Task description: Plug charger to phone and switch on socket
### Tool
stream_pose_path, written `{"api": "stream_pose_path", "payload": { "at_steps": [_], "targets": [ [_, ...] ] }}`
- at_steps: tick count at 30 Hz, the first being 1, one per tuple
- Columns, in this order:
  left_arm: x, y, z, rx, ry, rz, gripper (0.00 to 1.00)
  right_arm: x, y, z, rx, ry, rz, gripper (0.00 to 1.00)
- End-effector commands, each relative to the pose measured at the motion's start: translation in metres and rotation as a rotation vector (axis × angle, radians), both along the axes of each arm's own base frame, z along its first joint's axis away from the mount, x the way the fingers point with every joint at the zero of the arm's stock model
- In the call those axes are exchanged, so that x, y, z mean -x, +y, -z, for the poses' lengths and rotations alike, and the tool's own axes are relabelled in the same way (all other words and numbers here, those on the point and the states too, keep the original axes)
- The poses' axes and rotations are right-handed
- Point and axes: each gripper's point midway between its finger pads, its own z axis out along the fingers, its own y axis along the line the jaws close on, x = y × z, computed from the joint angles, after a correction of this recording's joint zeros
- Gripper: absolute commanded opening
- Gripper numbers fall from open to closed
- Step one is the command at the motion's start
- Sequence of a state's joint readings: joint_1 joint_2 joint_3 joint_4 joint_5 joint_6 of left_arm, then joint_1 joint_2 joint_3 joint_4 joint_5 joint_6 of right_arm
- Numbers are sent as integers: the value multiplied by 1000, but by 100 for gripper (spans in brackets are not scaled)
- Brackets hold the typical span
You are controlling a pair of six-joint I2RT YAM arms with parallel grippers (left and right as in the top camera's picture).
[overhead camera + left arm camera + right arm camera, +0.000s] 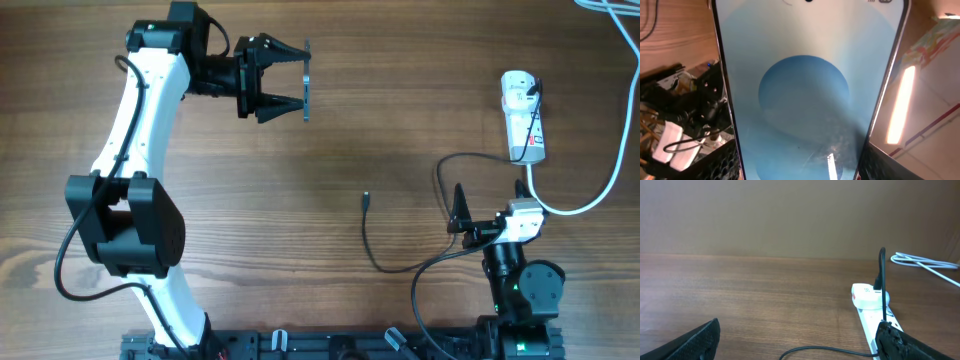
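A brown wood-grain table (330,150) fills the scene, and the left wrist view catches a lit ceiling strip (900,105). A thick white lead (610,170) loops at the far right by the white, red-marked power strip (522,118). The thin black charger cable (372,245) lies right of centre. The left gripper (290,80) clamps the flat smartphone (810,90) edge-on near the top centre, its pale blue screen showing a darker disc. The right gripper (799,326) gapes, empty.
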State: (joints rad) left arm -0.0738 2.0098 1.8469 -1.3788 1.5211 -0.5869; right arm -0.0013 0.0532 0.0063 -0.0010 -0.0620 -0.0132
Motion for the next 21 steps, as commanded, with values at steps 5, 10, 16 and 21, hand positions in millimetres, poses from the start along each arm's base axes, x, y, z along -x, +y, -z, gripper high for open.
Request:
{"api": "stream_pose_path", "payload": {
  "at_steps": [5, 10, 16, 21],
  "targets": [
    [9, 0, -28, 57, -21, 4, 71, 0, -2, -1, 11, -6, 12, 100],
    [11, 0, -28, 55, 17, 3, 71, 0, 0, -1, -31, -4, 0, 100],
    [11, 0, -28, 55, 15, 3, 71, 0, 4, -1, -728, 45, 11, 100],
    [11, 0, -28, 54, -9, 4, 71, 4, 29, -8, -876, 97, -131, 100]
  ]
}}
